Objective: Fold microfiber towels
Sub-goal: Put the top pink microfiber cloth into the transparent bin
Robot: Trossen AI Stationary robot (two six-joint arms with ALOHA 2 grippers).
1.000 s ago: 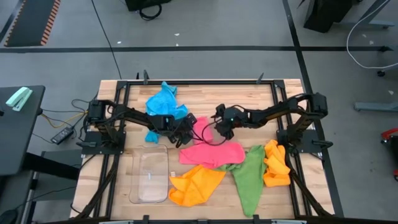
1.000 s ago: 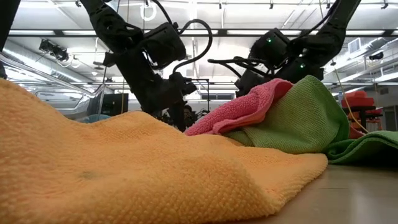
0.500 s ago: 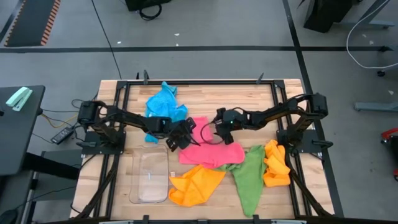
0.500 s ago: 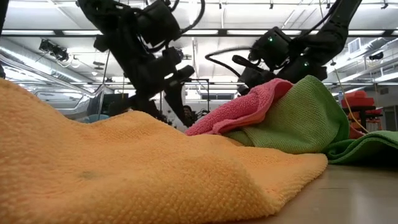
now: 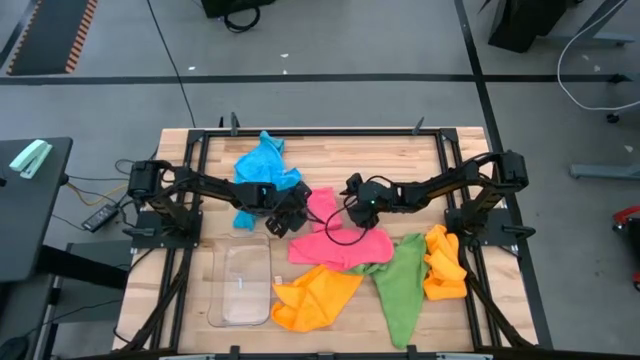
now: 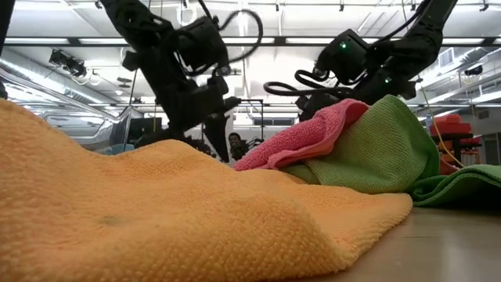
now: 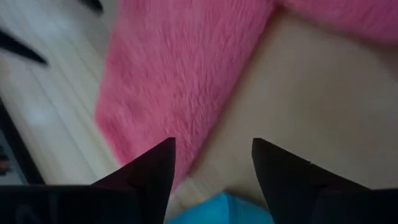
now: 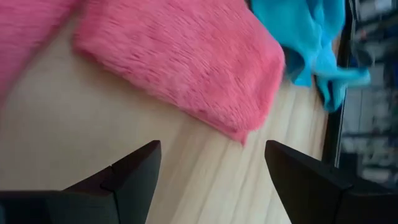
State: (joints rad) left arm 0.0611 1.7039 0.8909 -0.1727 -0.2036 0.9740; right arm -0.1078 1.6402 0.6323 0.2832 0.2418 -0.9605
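Towel, pink [image 5: 335, 238]: mid-table, right of tray [image 5: 240, 283]. Soft, light, limp; likely best pinched at its corner. Left gripper [image 5: 283, 220] and right gripper [image 5: 352, 205] released, empty, flanking that corner.

Low view: orange towel [image 6: 156, 211] fills the foreground, cut off at the left and bottom edges; it hides the tabletop behind it and the lower part of the pink towel [image 6: 305, 141]. Green towel [image 6: 376, 157] runs off the right edge. Left wrist view: blurred; pink towel and a sliver of blue towel [image 7: 217, 210] cut by the frame. High view: clear tray [image 5: 240, 285] contents too faint to tell.
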